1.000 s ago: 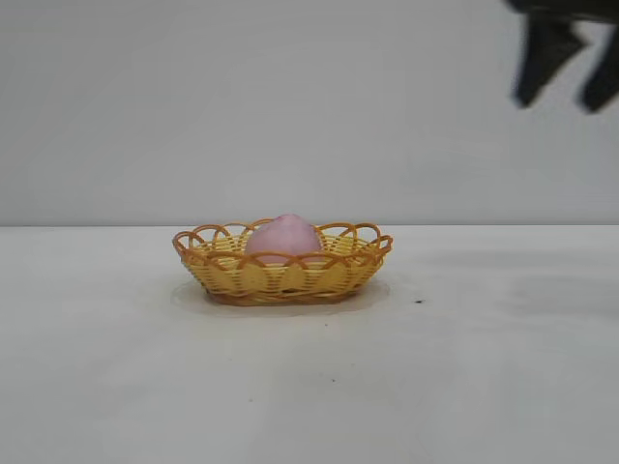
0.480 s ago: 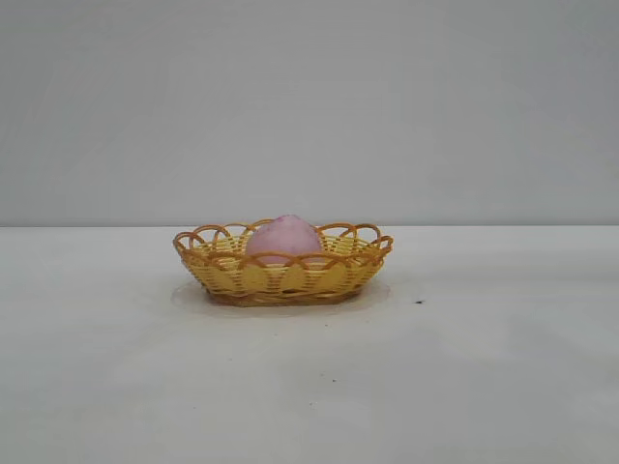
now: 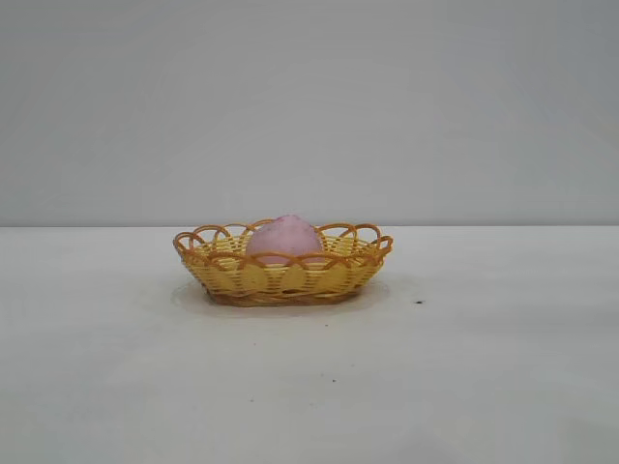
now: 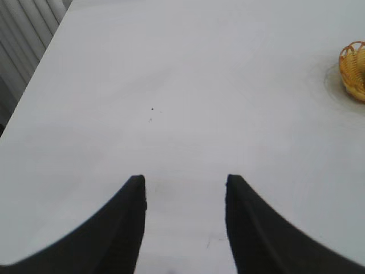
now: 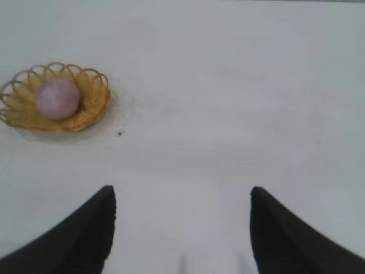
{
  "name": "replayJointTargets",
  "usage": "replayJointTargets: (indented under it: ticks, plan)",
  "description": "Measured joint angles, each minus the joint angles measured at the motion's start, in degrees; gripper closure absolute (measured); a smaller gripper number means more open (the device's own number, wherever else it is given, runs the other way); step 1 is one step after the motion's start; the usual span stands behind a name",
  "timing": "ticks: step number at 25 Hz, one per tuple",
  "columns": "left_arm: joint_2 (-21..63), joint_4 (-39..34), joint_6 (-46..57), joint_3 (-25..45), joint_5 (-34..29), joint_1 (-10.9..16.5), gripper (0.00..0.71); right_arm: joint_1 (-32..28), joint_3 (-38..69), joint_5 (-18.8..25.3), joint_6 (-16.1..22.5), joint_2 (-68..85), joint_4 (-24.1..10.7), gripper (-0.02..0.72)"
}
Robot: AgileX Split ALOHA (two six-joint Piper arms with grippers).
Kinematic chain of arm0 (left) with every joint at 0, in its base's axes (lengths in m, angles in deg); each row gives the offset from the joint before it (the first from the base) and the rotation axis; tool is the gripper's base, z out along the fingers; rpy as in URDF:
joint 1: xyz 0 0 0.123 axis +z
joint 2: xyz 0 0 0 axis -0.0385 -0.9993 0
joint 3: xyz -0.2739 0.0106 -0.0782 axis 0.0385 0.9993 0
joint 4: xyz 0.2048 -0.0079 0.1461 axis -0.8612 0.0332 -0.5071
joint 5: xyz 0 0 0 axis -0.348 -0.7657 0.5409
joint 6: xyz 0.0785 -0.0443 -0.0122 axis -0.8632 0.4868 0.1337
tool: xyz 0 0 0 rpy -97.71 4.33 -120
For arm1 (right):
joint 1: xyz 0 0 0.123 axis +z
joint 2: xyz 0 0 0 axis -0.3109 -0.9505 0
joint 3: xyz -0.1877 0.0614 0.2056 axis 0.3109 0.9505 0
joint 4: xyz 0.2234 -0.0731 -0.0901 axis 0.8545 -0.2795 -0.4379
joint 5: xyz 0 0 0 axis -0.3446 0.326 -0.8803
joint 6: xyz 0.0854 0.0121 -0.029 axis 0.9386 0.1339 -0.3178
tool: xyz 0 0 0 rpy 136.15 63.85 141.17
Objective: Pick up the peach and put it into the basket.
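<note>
The dusty-pink peach lies inside the yellow-orange wicker basket at the middle of the white table. The right wrist view shows the same peach resting in the basket, well away from my right gripper, which is open over bare table with nothing between its fingers. My left gripper is also open and empty above bare table, and only an edge of the basket shows far off in its view. Neither arm appears in the exterior view.
A small dark speck marks the table to the right of the basket. A table edge with a ribbed grey surface beyond it appears in the left wrist view. A plain grey wall stands behind the table.
One second ago my right gripper hung at the exterior view's top right corner; it has since left that view. Peach and basket have not moved.
</note>
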Motion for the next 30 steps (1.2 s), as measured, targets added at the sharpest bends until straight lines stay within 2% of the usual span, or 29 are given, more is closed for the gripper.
replayJointTargets:
  ticks: [4,9,14,30]
  plan:
    - [0.0,0.0,0.0,0.0,0.0,0.0,0.428,0.0,1.23,6.42,7.1,10.34,-5.64,0.271]
    - [0.0,0.0,0.0,0.0,0.0,0.0,0.428,-0.22,2.77,14.79,9.73,21.58,-9.88,0.271]
    - [0.0,0.0,0.0,0.0,0.0,0.0,0.428,-0.22,5.03,15.28,10.23,31.16,-10.69,0.271]
    - [0.0,0.0,0.0,0.0,0.0,0.0,0.428,-0.22,5.19,15.16,11.29,31.65,-11.18,0.271]
